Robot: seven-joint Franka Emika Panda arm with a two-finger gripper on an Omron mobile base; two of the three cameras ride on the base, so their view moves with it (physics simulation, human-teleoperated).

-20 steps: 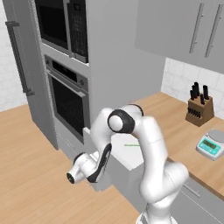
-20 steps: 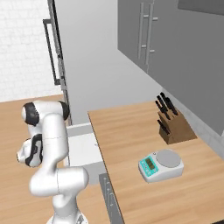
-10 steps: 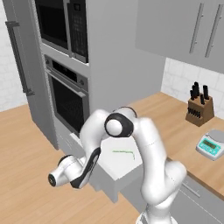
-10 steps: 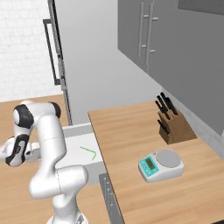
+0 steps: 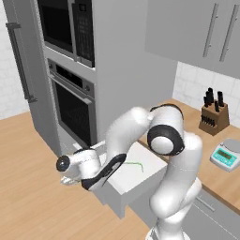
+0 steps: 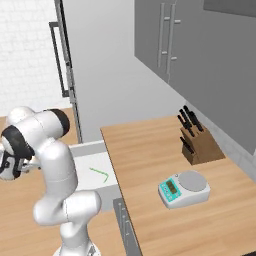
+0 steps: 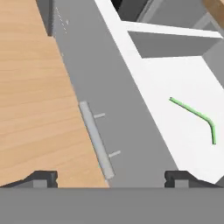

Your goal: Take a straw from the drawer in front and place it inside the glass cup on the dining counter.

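Note:
The drawer (image 5: 123,174) stands pulled out, a light-grey box with a flat grey front (image 7: 118,131) and a slim bar handle (image 7: 97,140). A thin light-green straw (image 7: 194,116) with a bent end lies alone on the drawer's white floor (image 6: 95,170); it also shows as the straw (image 5: 133,165) and straw (image 6: 99,174) in both base views. My gripper (image 7: 111,178) hovers low in front of the drawer front, open, its fingertips (image 7: 43,177) wide apart on either side of the handle's near end and holding nothing. From the left, the gripper (image 5: 69,180) sits left of the drawer. The glass cup and dining counter are out of view.
A dark glass-fronted oven (image 5: 70,108) stands behind the drawer in a tall grey cabinet. On the wood counter (image 6: 150,165) to the right are a knife block (image 6: 197,142) and a teal kitchen scale (image 6: 182,189). Wooden floor (image 5: 28,187) spreads to the left.
The drawer has slid further out as my hand moved away from the cabinet. My gripper has opened and let go of the handle.

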